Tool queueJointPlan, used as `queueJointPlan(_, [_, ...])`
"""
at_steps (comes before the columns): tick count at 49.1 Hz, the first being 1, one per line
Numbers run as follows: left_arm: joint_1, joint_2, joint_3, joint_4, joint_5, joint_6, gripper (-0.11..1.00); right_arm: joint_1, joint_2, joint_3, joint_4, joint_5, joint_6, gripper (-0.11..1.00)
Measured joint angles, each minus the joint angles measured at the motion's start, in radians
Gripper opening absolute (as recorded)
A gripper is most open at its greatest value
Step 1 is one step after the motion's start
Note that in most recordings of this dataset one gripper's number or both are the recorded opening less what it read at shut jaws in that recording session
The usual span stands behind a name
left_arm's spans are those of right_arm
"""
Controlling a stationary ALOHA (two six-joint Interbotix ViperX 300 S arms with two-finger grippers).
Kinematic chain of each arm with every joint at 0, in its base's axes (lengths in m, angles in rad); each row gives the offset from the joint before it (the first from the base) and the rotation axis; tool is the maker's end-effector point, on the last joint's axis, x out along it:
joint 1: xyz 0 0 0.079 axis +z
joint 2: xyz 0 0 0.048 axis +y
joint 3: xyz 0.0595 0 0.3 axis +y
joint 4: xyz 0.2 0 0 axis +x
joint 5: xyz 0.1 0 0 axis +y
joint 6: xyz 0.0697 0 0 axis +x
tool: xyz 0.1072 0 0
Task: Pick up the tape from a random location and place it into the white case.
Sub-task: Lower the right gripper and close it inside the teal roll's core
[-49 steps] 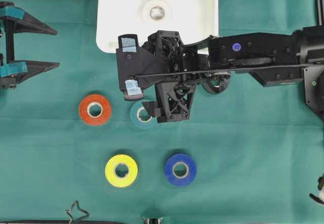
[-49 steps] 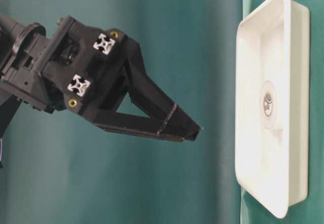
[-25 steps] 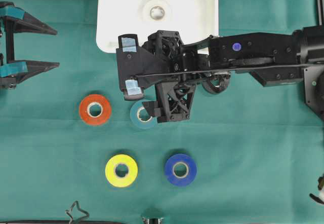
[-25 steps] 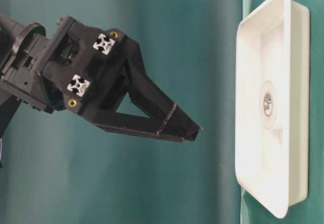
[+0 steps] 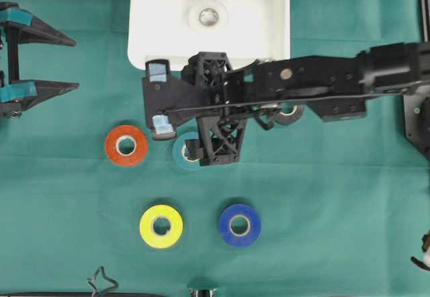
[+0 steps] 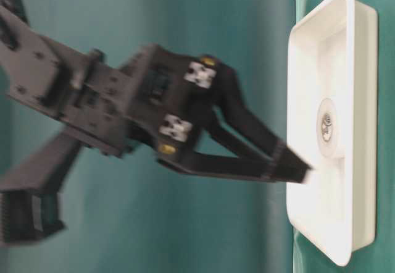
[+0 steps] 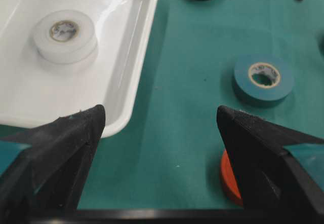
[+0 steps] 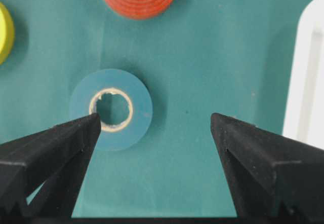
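Now the right gripper [image 8: 157, 148], spread wide and holding nothing, is hovering over the teal tape roll [image 8: 111, 109] on the table [image 5: 322, 196].
The roll is looking light, stiff and smooth-sided, so pinching across its outer rim or through the core seems safest; it is lying flat beside the white case [image 5: 154, 21], with the orange roll [image 5: 125, 145] near and open cloth around it. The left gripper [image 5: 37, 62] is waiting spread, well apart.

Tape roll [image 5: 207, 15] inside white case [image 5: 151, 41]
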Motion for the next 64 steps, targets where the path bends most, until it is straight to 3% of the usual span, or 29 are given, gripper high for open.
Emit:
queueJointPlan(19, [0.000, -0.002, 0.000, 0.002, 0.000, -0.002, 0.98, 0.000, 0.126, 0.009, 0.000, -0.052, 0.002, 0.93])
queueJointPlan(64, [0.002, 0.000, 0.000, 0.000, 0.000, -0.002, 0.98, 0.000, 0.244, 0.049, 0.002, -0.169, 0.003, 0.92])
